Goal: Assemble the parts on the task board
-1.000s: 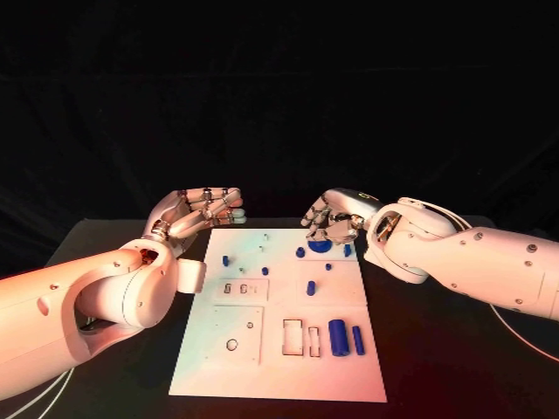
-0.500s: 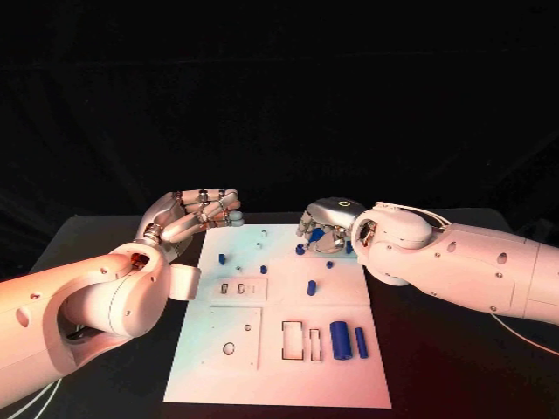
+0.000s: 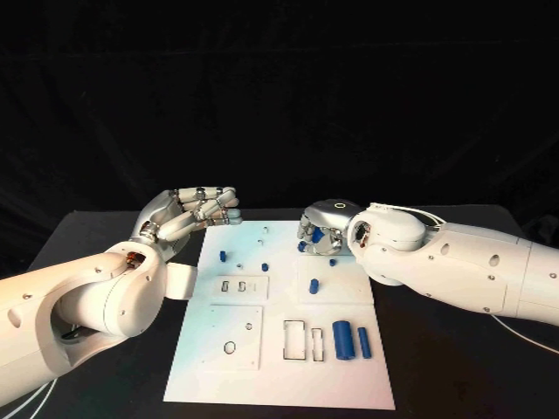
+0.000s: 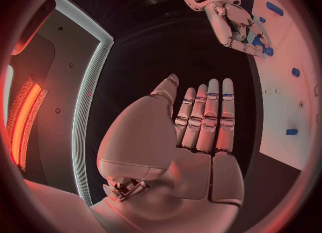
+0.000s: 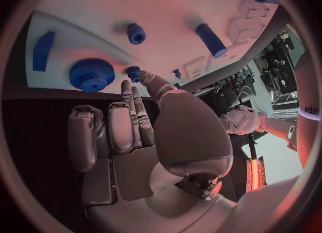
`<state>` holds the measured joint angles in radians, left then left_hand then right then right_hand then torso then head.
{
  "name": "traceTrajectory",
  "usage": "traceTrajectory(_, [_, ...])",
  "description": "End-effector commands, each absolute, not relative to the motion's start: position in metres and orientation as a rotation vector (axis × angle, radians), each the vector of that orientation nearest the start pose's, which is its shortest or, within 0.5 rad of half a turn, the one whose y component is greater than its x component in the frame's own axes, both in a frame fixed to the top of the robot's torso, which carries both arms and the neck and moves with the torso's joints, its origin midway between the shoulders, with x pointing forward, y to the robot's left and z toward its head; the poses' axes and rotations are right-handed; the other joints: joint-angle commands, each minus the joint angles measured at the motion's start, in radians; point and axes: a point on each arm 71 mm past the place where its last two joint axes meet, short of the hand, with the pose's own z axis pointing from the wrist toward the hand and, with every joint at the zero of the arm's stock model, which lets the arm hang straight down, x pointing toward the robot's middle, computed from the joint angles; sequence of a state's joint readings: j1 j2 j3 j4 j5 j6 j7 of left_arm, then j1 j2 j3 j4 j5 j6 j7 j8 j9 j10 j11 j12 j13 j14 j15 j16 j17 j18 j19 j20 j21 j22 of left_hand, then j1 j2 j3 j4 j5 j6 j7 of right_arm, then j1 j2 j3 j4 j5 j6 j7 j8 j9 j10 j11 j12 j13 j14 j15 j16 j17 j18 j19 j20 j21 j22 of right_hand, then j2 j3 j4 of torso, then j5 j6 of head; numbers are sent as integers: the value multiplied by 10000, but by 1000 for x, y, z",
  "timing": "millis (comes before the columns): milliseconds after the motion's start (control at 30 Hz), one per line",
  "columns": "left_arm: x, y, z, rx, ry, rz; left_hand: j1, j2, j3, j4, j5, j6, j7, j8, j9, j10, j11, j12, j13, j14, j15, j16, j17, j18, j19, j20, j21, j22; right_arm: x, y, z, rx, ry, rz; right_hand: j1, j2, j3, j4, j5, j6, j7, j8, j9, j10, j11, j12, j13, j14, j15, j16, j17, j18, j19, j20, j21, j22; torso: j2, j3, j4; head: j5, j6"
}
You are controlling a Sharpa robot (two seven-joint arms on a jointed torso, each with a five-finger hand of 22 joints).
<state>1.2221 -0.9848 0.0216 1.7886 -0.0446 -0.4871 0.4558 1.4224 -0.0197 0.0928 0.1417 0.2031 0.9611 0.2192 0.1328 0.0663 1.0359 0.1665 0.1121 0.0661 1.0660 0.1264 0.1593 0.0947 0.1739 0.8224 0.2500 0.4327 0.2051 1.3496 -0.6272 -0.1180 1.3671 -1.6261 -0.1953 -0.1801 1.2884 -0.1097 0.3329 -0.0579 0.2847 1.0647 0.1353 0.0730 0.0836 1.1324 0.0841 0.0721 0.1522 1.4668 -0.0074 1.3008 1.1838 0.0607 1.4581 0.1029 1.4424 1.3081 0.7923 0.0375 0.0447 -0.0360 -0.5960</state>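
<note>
Right hand (image 3: 324, 229) has advanced over the far edge of the task board (image 3: 279, 384), fingers (image 5: 137, 116) curled and empty at the blue gear (image 5: 91, 74); left hand (image 3: 191, 214) open beside the board; judged step: closing on gear.

Black bench (image 3: 103, 231) under the scene, its surface showing bare along both sides and at the far edge. Black cloth backdrop (image 3: 279, 96) hangs behind the bench, creased, filling the upper half of the head view. Thin pale cable (image 3: 538, 345) lies on the bench at the near right side; another pale cable (image 3: 47, 397) runs along the near left corner. Bench surface also dark in the left wrist view (image 4: 168, 45).
</note>
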Motion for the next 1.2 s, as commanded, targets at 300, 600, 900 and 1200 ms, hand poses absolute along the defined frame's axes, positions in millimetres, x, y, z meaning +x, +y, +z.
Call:
traceTrajectory(300, [448,209,-116,-9877,12630,-15983,-40,-24,-31,-45,43,26,46,-45,-8,-8,52,-35,-6,-34,45,-33,-17,102,68,21,53,-9,527,-132,-152,-4554,16503,4327,-20,-37,131,106,-41,-12,-34,4,25,96,-39,73,36,475,52,129,93,-202,111,8,141,657,135,15,55,-5,35])
traceTrajectory(600, [448,210,-114,-9859,12611,-15970,-46,-23,-30,-46,43,22,52,-57,-9,-13,59,-51,-6,-44,51,-51,-20,101,69,21,50,-14,528,-132,-153,-4539,16581,4238,81,117,329,211,-56,372,-71,175,133,368,-111,176,106,463,0,239,172,-281,297,-22,405,1094,184,14,70,-1,14])
traceTrajectory(900, [449,211,-114,-9873,12600,-15961,-61,-2,-11,-52,47,20,66,-101,-7,-27,77,-113,-3,-107,79,-140,-38,96,58,27,32,-39,528,-131,-149,-4328,16116,4427,458,436,639,142,-436,1044,-263,533,447,899,-319,388,285,459,-160,356,269,-379,534,-156,706,1602,217,12,96,-38,18])
traceTrajectory(1200, [450,212,-115,-9977,12597,-15916,-51,17,15,-67,95,22,69,-129,-6,-30,82,-150,-1,-135,91,-192,-48,94,45,32,17,-56,524,-129,-139,-3506,15168,5161,375,386,588,206,-351,1098,-299,583,562,994,-349,416,348,457,-188,380,277,-425,650,-189,832,1822,235,7,111,-21,137])
